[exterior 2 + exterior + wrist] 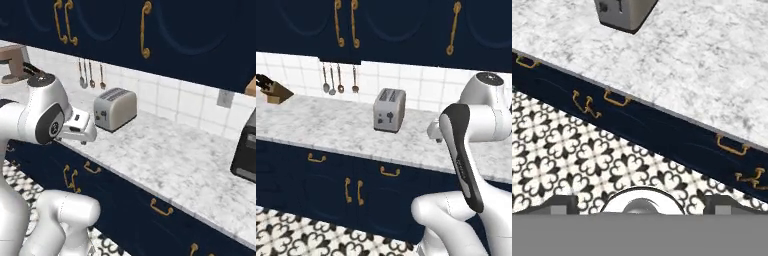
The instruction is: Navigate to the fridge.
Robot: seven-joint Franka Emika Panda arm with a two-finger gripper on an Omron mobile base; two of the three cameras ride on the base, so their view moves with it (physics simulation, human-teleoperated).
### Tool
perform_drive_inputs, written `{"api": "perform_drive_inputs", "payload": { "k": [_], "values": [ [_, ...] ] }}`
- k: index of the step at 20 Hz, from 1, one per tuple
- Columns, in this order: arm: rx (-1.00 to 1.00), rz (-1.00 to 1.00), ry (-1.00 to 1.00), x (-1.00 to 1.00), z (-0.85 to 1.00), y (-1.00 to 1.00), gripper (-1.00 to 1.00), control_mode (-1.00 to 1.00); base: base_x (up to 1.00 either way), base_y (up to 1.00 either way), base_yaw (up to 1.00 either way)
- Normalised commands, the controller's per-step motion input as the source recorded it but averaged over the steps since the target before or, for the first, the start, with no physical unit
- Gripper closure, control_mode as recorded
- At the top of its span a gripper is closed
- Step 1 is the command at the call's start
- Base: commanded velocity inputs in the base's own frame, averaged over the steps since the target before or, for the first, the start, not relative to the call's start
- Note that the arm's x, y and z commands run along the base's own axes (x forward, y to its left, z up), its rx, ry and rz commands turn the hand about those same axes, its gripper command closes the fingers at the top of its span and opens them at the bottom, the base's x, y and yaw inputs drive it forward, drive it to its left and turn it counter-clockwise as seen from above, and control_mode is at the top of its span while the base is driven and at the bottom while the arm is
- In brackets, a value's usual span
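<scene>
Before the marble counter [331, 130], toaster [389, 110] set back from edge, pincer [640, 202] spread.

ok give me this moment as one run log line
task: navigate to fridge | facing: marble counter with toaster, knife block | arm: folded, over counter edge | gripper: empty, state unclear | phase: driving

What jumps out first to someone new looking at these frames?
The silver toaster standing alone mid-counter on the grey marble counter, with the robot's white arm in front to its right. Behind it, utensils hang on the white tile wall under navy upper cabinets with gold handles; a knife block sits far left. In the right base view a black appliance stands at the counter's right edge.
</scene>
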Motion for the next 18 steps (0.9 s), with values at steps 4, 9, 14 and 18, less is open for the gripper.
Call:
{"api": "perform_drive_inputs", "payload": {
  "k": [4, 9, 14, 18],
  "values": [
    [0.0, 0.0, 0.0, 0.0, 0.0, 0.0, -1.0, 1.0, 0.0, 0.23, 0.85],
    [0.0, 0.0, 0.0, 0.0, 0.0, 0.0, -1.0, 1.0, 0.0, 0.05, 0.91],
    [0.0, 0.0, 0.0, 0.0, 0.0, 0.0, -1.0, 1.0, 0.0, 0.09, 0.91],
    [0.0, 0.0, 0.0, 0.0, 0.0, 0.0, -1.0, 1.0, 0.01, 0.01, 0.92]
  ]
}}
